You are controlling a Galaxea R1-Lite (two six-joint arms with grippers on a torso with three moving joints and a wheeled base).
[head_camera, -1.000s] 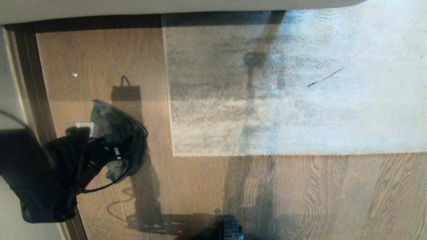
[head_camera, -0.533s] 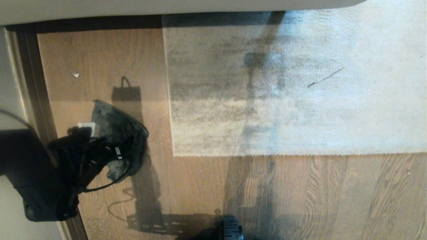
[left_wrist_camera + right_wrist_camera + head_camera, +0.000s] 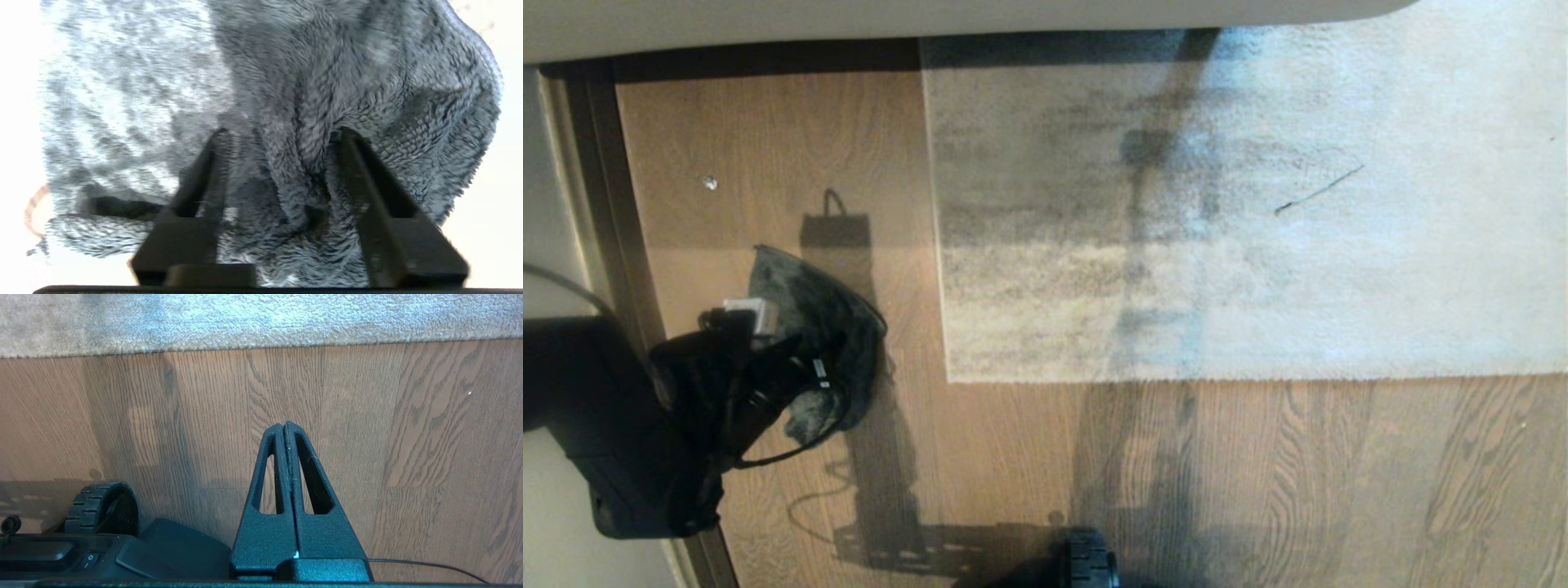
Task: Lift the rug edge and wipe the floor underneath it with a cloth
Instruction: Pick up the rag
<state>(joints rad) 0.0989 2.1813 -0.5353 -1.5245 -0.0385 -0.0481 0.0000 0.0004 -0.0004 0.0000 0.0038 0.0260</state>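
Nearest the robot, the right gripper [image 3: 286, 426] hangs low beside the base with its two fingers pressed flat together and nothing between them, pointing at bare floor [image 3: 196, 428]; a black ribbed wheel [image 3: 100, 506] of the base sits just beside it.

Farther out on the robot's left, the left gripper [image 3: 282, 136] is down on the cloth [image 3: 310, 85]. Its two fingers [image 3: 359, 163] stand partly apart, dug into the fluffy grey pile, with a raised fold of the fabric bunched between them; whether they already pinch that fold tight cannot be told. In the head view the cloth [image 3: 805, 314] lies crumpled on the wood planks [image 3: 980, 457], the black left gripper [image 3: 792, 384] covering its near side, and a dark door frame [image 3: 609, 245] runs along just to the left.

The rug edge [image 3: 939, 269] lies flat on the floor, apart from the cloth to the right, with a strip of planks between them. Its square corner [image 3: 949, 377] is nearest the robot.

Beyond, the rug runs under a pale piece of furniture [image 3: 931, 16].
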